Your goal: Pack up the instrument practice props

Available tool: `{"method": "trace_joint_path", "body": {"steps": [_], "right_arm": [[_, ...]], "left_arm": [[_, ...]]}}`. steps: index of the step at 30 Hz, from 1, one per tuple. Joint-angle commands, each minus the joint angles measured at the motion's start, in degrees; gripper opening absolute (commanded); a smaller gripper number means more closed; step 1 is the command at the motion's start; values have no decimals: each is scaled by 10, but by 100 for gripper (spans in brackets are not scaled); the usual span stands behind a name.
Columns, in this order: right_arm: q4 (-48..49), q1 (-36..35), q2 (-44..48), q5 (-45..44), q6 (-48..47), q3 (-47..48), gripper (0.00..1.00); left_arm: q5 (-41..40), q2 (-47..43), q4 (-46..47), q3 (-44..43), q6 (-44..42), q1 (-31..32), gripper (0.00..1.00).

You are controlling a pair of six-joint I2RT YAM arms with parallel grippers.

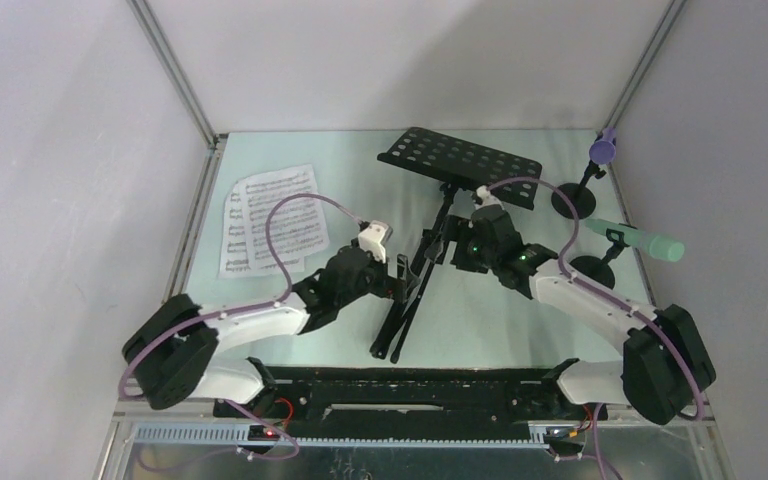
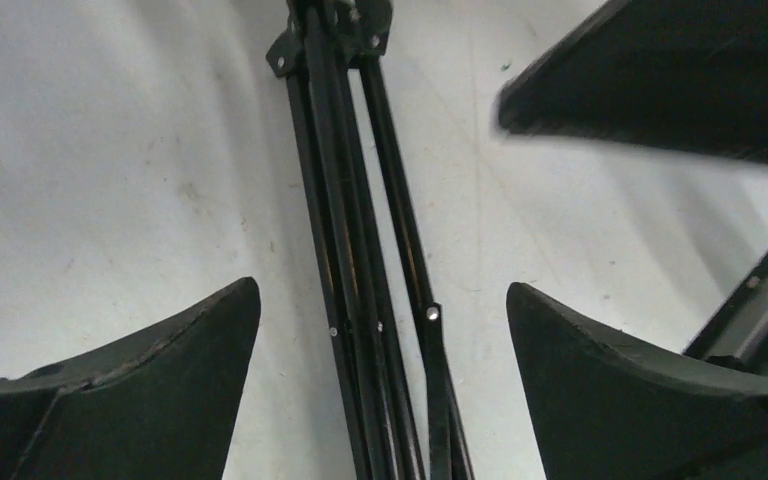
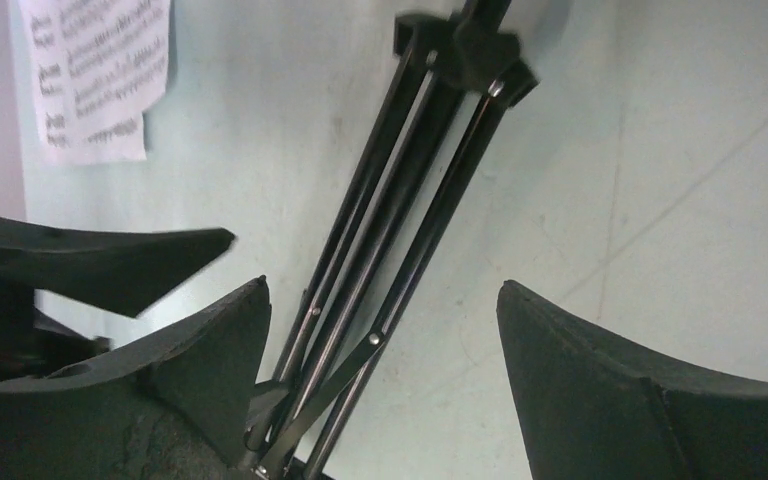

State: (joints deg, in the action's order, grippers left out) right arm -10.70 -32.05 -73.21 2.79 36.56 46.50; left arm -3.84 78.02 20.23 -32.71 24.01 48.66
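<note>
Little of the packing looks done. Only the rack (image 1: 397, 325) shows progress: its legs are drawn into one bundle that runs from mid-counter toward the near edge, while its plate (image 1: 460, 165) stands spread at the far end, not folded.

Both arms meet at that bundle. The left gripper (image 2: 380, 300) has its fingers (image 2: 180, 370) wide apart on either side of the legs, not touching them. The right gripper (image 3: 380, 290) straddles the same legs from the other side, fingers (image 3: 610, 380) apart too. Neither holds anything.

The sheets (image 1: 270, 220) lie loose at the far left of the counter (image 1: 490, 320). At far right the purple mic (image 1: 603, 150) sits in its holder (image 1: 572, 200), and the green mic (image 1: 640, 242) lies tilted in the nearer holder (image 1: 593, 270).

So I judge the rack half collapsed and everything else untouched — sheets to gather, mics to pull, holders to stow. Where the props are meant to go is not shown.
</note>
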Motion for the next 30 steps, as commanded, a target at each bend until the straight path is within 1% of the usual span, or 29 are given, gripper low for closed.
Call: {"method": "trace_joint_path", "body": {"steps": [1, 7, 9, 12, 15, 17, 18, 24, 28, 29, 30], "right_arm": [[18, -48, -29, -46, 43, -3, 90], [77, -81, -101, -55, 94, -3, 90], [84, -82, -125, -59, 109, -3, 89], [98, -81, -161, -70, 116, 0, 79], [102, -75, -199, -64, 111, 21, 72], [102, -69, -220, -55, 111, 36, 70], [117, -65, -228, -51, 113, 42, 67], [168, -32, -262, -22, 123, 77, 48], [168, -18, -277, -13, 94, 116, 44], [161, -18, -275, -17, 83, 125, 46], [152, -17, -270, -21, 71, 130, 49]], "left_arm": [[-20, -89, -35, -12, -25, -3, 100], [-117, -243, -130, 15, -24, -3, 100], [-174, -284, -183, 13, 7, -3, 100], [-204, -331, -260, 5, 17, -5, 100], [-206, -359, -290, 1, 17, -5, 100], [-207, -374, -294, 5, 17, -4, 100], [-210, -379, -296, 8, 17, -5, 100], [-221, -390, -308, 12, 22, -6, 100], [-230, -393, -325, 5, 33, -5, 100], [-234, -395, -329, 2, 37, -6, 100], [-238, -398, -334, 1, 40, -6, 100]]}}
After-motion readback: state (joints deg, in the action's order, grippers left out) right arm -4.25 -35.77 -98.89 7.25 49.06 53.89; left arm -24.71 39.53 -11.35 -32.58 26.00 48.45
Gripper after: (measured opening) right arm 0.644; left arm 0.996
